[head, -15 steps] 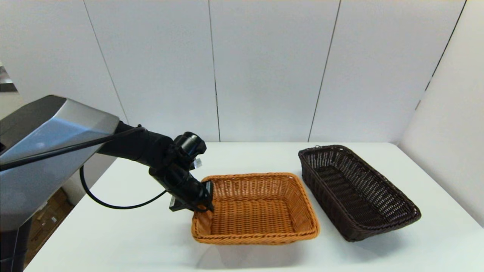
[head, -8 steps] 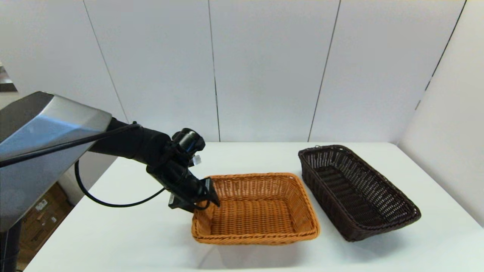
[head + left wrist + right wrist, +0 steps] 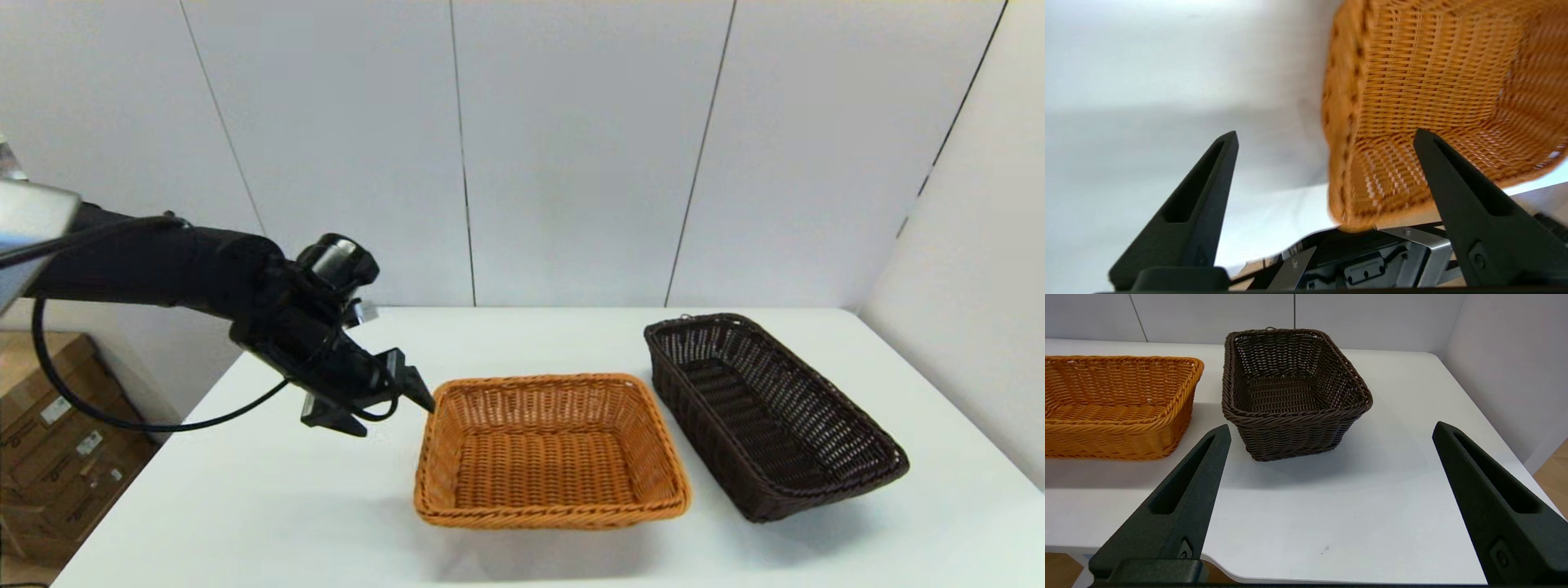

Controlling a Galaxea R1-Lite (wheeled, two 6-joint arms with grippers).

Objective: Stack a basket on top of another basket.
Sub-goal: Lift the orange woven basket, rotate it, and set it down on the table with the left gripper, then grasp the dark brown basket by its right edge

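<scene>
The dark brown basket [image 3: 771,412] stands on the white table [image 3: 245,506] at the right, empty, its long side running away from me. The orange-tan basket [image 3: 551,449] sits just left of it with a narrow gap between them, also empty. My left gripper [image 3: 392,416] hovers open off the orange basket's far left corner, holding nothing. In the left wrist view the orange basket [image 3: 1433,102] fills only the right side, with bare tabletop on the left. My right gripper [image 3: 1332,426] is open at the table's near edge, short of the dark basket [image 3: 1294,392] and the orange basket [image 3: 1114,404].
White wall panels close off the table at the back and along the right side. Cardboard boxes [image 3: 57,457] lie on the floor past the table's left edge. Bare tabletop stretches in front of both baskets and to the left of the orange one.
My left gripper has pulled away from the orange basket's left rim, moving left and upward. Neither basket has shifted.
</scene>
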